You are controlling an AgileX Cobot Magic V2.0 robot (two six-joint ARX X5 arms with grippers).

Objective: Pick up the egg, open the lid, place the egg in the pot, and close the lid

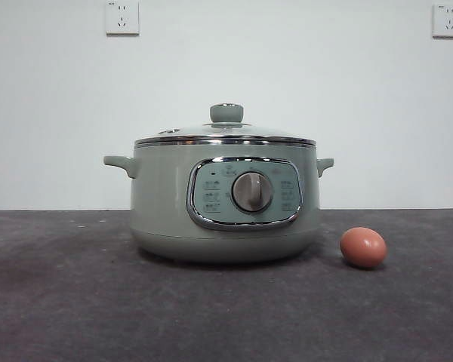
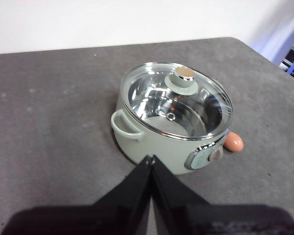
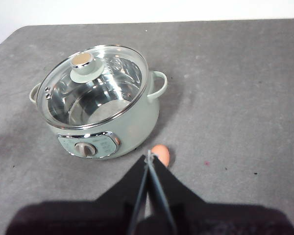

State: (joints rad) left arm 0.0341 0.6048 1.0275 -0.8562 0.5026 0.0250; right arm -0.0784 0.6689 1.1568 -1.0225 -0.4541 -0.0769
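The left pincer (image 2: 150,159) has its two black jaws pressed together, and it holds nothing. It hangs above the worktop (image 2: 49,122), apart from everything. In the left wrist view the pot (image 2: 161,147) fills the middle of the frame, just past the jaw tips. The egg (image 2: 233,142) peeks out at the right of the frame, on the far side of the pot from this pincer.

The right pincer (image 3: 148,155) also has its jaws together and holds nothing. In the right wrist view the egg (image 3: 161,153) sits low in the middle of the frame, right behind the jaw tips, which hide part of it. The tips do not touch it. The pot (image 3: 132,125) is in the left half of the frame, close beside the egg.

In the front view no arm shows. The pot (image 1: 166,196) stands in the middle of the frame on the gray worktop (image 1: 60,302). The lid (image 1: 225,136) sits flat on the pot, with its green knob on top. The egg (image 1: 363,247) lies on its side at the lower right of the frame, near the pot but not touching it. Two white wall sockets (image 1: 121,16) sit in the top corners.
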